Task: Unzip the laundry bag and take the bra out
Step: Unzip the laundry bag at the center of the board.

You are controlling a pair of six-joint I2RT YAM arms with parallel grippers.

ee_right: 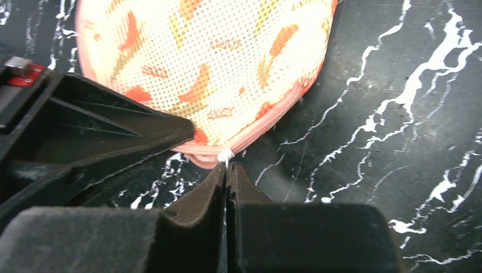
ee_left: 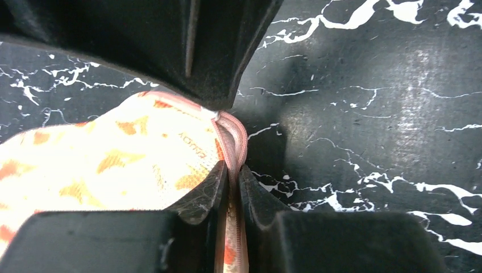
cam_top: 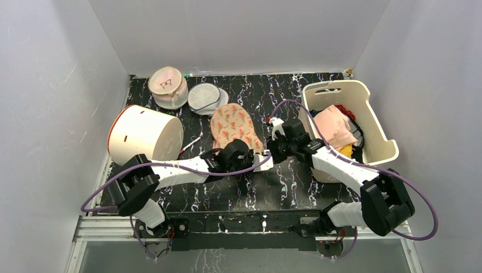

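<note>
The laundry bag, peach-tan with red prints, lies in the middle of the table with its near end held up. My left gripper is shut on the bag's pink zipped edge at its near end. My right gripper is shut on the small white zipper pull at the same near edge of the bag, just right of the left gripper. In the top view the right gripper sits close beside it. The bag looks zipped shut. The bra is hidden.
A white cylindrical drum lies at the left. A round pink mesh pouch and a round white mesh pouch sit at the back. A cream basket of clothes stands at the right.
</note>
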